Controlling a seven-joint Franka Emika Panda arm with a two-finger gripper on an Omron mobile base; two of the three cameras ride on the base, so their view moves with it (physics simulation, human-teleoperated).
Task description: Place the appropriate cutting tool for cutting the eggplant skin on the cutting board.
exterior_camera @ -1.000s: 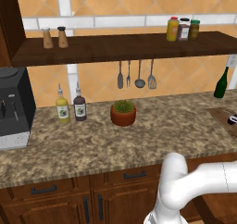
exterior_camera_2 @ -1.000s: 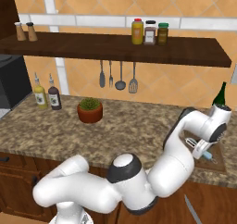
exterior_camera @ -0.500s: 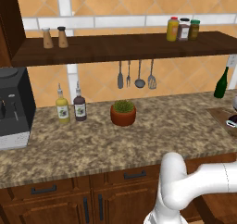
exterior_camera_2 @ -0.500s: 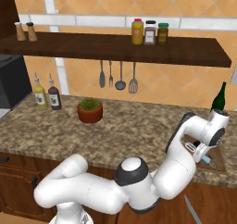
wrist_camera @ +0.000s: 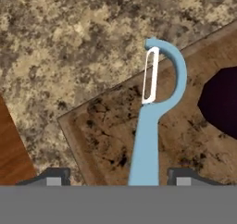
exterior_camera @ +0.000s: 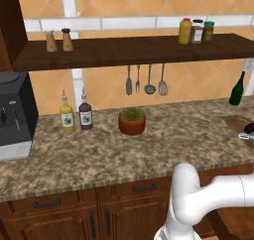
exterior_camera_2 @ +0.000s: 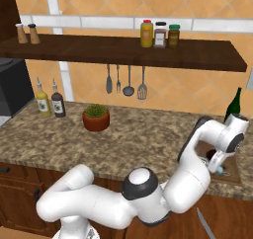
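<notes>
The cutting tool (wrist_camera: pixel 150 126) is a pale blue peeler with a white blade, lying across the corner of the brown wooden cutting board (wrist_camera: pixel 102 135). Its handle runs down between my gripper (wrist_camera: pixel 119 176), whose fingertips (wrist_camera: pixel 54 176) stand wide of the handle on both sides, open and not touching it. The dark purple eggplant (wrist_camera: pixel 222 102) rests on the board just right of the peeler's head. In the right base view my gripper (exterior_camera_2: pixel 219 170) hangs low over the board (exterior_camera_2: pixel 233 174) at the counter's right end. The left base view has the board (exterior_camera: pixel 236 122) and eggplant (exterior_camera: pixel 249 128) at its right edge.
A potted plant (exterior_camera_2: pixel 96 117) stands mid-counter, with two sauce bottles (exterior_camera_2: pixel 49 100) further left. A green wine bottle (exterior_camera_2: pixel 233 104) stands behind the board. Metal utensils (exterior_camera_2: pixel 126 80) hang under the shelf. A black coffee machine (exterior_camera: pixel 12 115) sits at far left.
The wrist has shifted slightly right and down over the board. The peeler has moved too, toward the front of the board; nothing else on the counter has moved.
</notes>
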